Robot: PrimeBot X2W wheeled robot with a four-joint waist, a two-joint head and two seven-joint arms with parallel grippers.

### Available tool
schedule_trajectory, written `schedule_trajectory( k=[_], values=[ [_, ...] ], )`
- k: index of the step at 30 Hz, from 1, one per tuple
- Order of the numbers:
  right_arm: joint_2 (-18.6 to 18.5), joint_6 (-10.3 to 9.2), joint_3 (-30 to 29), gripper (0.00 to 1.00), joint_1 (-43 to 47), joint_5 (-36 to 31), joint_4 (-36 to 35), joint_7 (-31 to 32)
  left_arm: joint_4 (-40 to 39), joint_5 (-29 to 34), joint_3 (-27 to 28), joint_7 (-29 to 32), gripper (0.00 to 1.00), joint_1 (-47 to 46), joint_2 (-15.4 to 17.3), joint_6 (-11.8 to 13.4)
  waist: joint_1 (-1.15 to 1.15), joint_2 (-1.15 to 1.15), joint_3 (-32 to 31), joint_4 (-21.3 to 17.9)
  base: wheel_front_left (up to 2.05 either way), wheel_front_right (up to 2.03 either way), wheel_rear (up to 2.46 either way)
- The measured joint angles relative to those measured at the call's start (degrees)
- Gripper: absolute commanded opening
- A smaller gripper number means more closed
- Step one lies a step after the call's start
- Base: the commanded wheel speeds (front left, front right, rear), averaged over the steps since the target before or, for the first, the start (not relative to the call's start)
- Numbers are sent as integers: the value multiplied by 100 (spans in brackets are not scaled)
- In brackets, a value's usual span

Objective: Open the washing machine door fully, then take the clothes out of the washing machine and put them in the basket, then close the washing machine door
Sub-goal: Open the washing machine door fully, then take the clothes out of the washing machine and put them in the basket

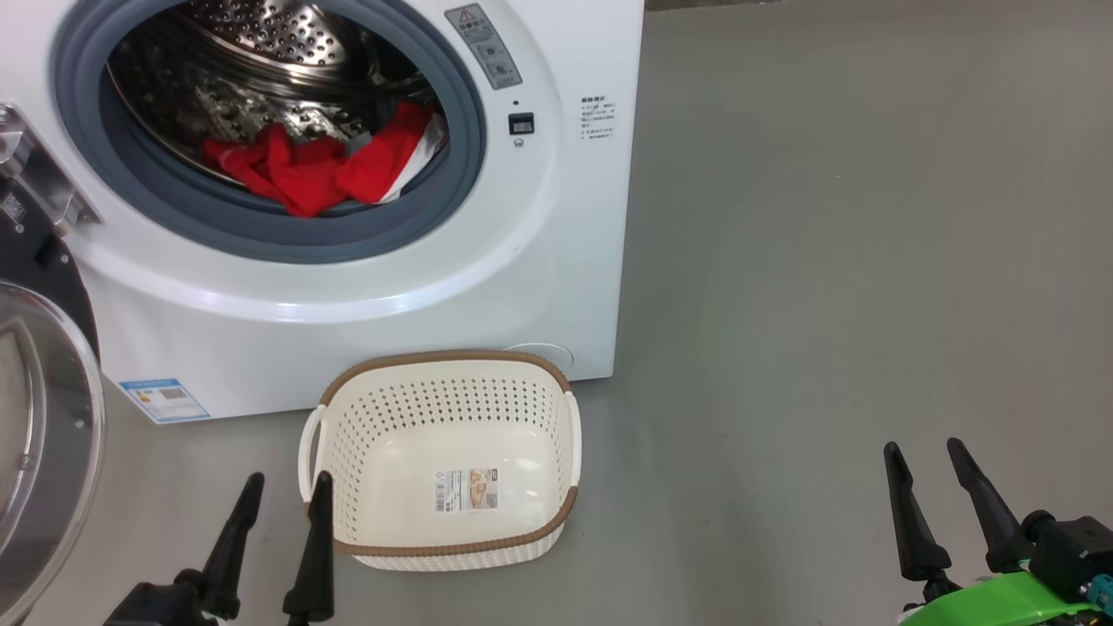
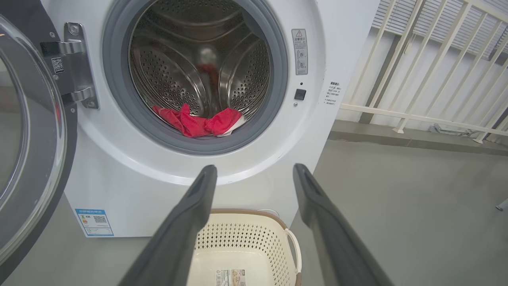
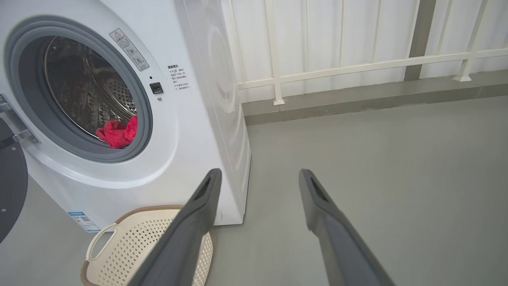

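Facing the washing machine [image 1: 365, 322] with its door [image 1: 43, 435] swung open at our left.
We see the red clothes [image 1: 322, 169] heaped in the drum [image 1: 261, 35], at its front lip; the basket [image 1: 452, 358] on the floor [image 1: 826, 304] just before the machine holds only its label sticker [image 1: 467, 489]. Our left gripper [image 1: 289, 478] and right gripper [image 1: 923, 446] hang spread, gripping nothing.

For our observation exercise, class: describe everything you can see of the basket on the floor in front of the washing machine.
The basket is a small cream rectangular tub, plastic by its look, with perforated sides, a brown woven-look rim and two side handles. It stands upright on the grey floor just before the white washing machine; contact between them cannot be told. It is empty except for a label sticker on its bottom.
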Motion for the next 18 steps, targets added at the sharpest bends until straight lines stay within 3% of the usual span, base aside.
schedule_trajectory(
  k=[11,18],
  values=[
    [11,0,5,100,0,0,2,0,-1,-210,-12,0,100,10,23,0,0,0,27,49,4,-4,1],
    [14,0,14,100,-2,0,1,0,-3,-255,-12,0,100,7,70,0,0,0,105,58,81,-83,2]
  ],
)
